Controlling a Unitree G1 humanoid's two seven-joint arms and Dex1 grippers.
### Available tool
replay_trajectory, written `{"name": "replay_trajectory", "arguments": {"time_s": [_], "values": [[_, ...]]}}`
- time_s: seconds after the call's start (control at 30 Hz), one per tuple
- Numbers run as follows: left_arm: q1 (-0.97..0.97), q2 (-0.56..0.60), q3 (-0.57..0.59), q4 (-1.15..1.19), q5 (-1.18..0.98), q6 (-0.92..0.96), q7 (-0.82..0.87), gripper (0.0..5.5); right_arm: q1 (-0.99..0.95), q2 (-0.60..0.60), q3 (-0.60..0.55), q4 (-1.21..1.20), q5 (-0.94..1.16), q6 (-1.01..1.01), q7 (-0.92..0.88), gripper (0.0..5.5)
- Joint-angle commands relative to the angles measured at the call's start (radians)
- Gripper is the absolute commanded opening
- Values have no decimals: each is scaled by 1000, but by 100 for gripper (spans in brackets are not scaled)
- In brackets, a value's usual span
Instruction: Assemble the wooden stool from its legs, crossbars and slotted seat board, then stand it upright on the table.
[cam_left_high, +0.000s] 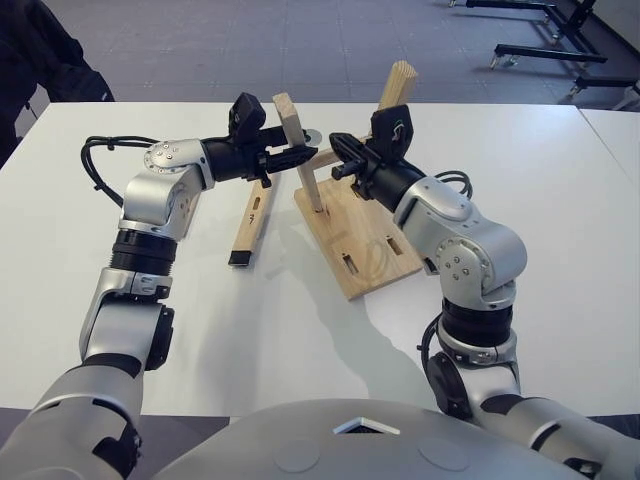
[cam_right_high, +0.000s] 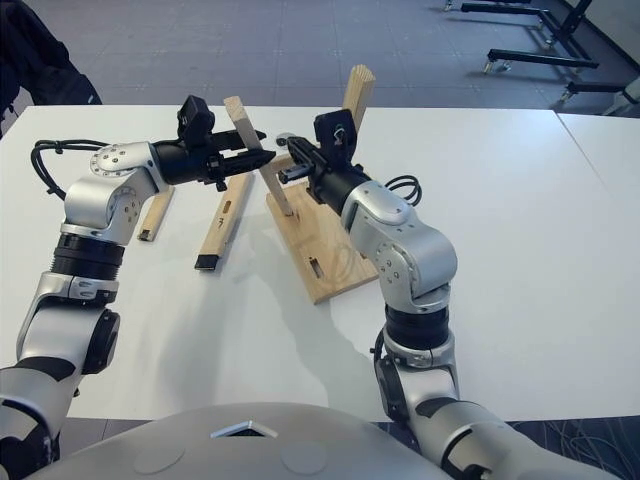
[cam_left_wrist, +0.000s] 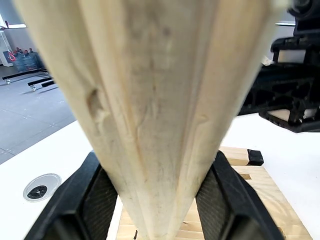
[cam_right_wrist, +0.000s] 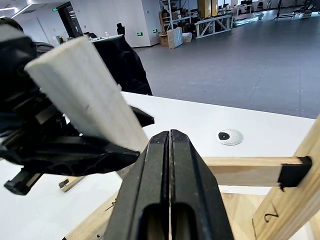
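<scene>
On the white table, a pale slotted wooden seat board lies flat, a loose black-tipped wooden leg at its nine o'clock. Beyond, the left gripper clamps a tilted pale leg standing in the board. The right gripper, pinched shut and empty, sits beside the pale wooden crossbar. Likely half the assembly remains.

Rounded silver shells on the left arm and right arm, dotted with small screws; black forearms, black cables looping at the elbows; left gripper and right gripper black

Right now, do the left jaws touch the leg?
Touching. The left wrist view shows both jaws pressed against the leg, one on each side.
</scene>
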Motion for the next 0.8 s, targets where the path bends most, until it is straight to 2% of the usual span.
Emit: {"name": "replay_trajectory", "arguments": {"time_s": [0.03,0.23,0.43,0.8], "values": [[0,9,12,16,2,50,-8,204,-16,-27,-13,8,-3,14,5,2],[-18,26,79,17,-77,114,-76,204,-48,-145,-49,45,-8,4,69,2],[-6,36,84,-8,-71,116,-110,204,-47,-297,-79,106,-23,-30,170,2],[47,61,50,-116,-70,126,-189,204,-126,-284,-170,129,52,3,175,2]]}}
